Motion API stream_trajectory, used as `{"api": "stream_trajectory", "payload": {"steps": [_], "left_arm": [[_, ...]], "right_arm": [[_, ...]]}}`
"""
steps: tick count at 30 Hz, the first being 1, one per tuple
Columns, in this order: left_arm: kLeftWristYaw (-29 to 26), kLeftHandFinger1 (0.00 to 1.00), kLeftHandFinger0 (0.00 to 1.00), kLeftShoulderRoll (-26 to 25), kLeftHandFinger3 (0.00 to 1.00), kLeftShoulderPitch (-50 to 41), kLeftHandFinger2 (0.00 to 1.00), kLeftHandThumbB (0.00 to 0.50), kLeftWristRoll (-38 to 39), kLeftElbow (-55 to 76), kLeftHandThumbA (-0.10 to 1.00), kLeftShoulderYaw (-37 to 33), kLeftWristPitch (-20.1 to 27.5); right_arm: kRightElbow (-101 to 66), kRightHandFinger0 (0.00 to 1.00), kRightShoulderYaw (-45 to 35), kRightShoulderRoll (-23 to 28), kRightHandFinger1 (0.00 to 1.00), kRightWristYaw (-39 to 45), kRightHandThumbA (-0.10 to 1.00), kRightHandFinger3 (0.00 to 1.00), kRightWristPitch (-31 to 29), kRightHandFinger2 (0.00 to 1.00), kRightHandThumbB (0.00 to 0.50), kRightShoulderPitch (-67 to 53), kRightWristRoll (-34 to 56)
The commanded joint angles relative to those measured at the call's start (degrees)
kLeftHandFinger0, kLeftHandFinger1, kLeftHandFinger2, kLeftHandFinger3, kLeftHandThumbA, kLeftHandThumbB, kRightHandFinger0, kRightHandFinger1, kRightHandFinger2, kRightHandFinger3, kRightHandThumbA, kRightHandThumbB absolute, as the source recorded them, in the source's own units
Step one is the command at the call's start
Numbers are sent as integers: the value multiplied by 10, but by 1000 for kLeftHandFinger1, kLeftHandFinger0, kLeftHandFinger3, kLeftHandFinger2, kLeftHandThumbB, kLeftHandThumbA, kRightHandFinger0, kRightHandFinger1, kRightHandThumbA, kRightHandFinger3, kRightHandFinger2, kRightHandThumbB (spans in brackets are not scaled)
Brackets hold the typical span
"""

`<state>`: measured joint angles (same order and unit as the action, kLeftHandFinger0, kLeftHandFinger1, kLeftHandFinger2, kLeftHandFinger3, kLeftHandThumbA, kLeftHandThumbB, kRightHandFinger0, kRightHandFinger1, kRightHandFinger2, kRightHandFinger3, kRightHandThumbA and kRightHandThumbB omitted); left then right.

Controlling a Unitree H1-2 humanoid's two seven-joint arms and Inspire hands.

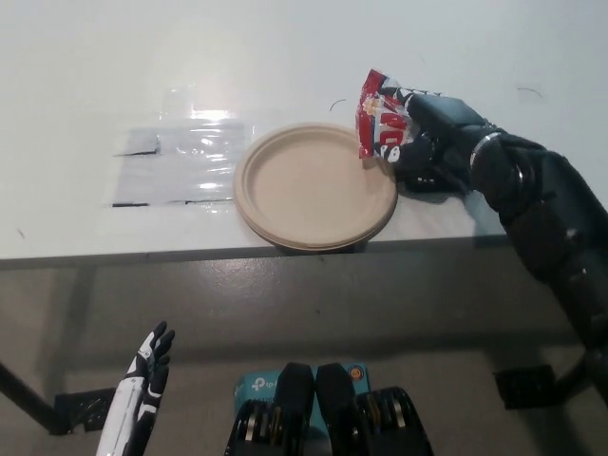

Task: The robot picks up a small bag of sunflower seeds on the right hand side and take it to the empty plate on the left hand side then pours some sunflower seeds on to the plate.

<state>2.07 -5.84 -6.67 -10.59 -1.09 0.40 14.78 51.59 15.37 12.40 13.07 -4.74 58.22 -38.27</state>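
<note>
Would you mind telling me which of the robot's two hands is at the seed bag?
The black right hand, open against the red seed bag beside the plate; the white left hand hangs empty below the table.
</note>
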Motion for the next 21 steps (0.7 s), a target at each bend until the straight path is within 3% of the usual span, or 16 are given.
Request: {"api": "stream_trajectory", "payload": {"steps": [1,9,10,11,12,13,15,16,18,19,21], "left_arm": [[-19,1000,1000,-2,1000,0,1000,80,9,13,1000,10,31],[-21,1000,1000,-3,1000,-9,1000,70,2,15,1000,10,35],[-21,1000,1000,-3,1000,-9,1000,75,3,16,1000,10,33],[-20,1000,1000,-3,1000,-9,1000,76,4,16,1000,10,32],[-19,1000,1000,-4,1000,-9,1000,75,6,16,1000,10,33],[-17,1000,1000,-3,1000,-6,1000,75,9,17,1000,10,30],[-16,1000,1000,-2,1000,4,1000,74,15,11,1000,10,30],[-15,1000,1000,1,1000,17,1000,79,19,6,1000,9,27],[-15,1000,1000,2,1000,27,1000,76,17,5,1000,8,23],[-14,1000,1000,1,1000,36,1000,84,16,1,1000,7,23],[-10,1000,1000,2,1000,40,1000,104,22,1,1000,5,18]], "right_arm": [[-372,1000,-145,56,1000,282,598,1000,198,1000,500,2,399],[-441,1000,-201,56,1000,270,616,1000,214,1000,500,-43,470],[-474,1000,-217,45,1000,232,725,1000,201,1000,500,-56,474],[-487,1000,-221,41,1000,218,908,1000,196,1000,500,-62,473],[-522,1000,-229,33,1000,189,914,1000,190,1000,492,-74,466],[-617,1000,-234,26,1000,130,1000,1000,168,1000,432,-104,435],[-697,1000,-239,20,1000,93,1000,1000,147,1000,424,-128,421],[-763,1000,-235,20,1000,69,1000,1000,130,1000,451,-152,386],[-830,1000,-226,17,1000,49,1000,1000,97,1000,377,-194,363],[-865,1000,-215,5,1000,29,1000,1000,60,1000,372,-232,344],[-906,1000,-198,-18,1000,14,1000,1000,38,1000,398,-291,341]]}}
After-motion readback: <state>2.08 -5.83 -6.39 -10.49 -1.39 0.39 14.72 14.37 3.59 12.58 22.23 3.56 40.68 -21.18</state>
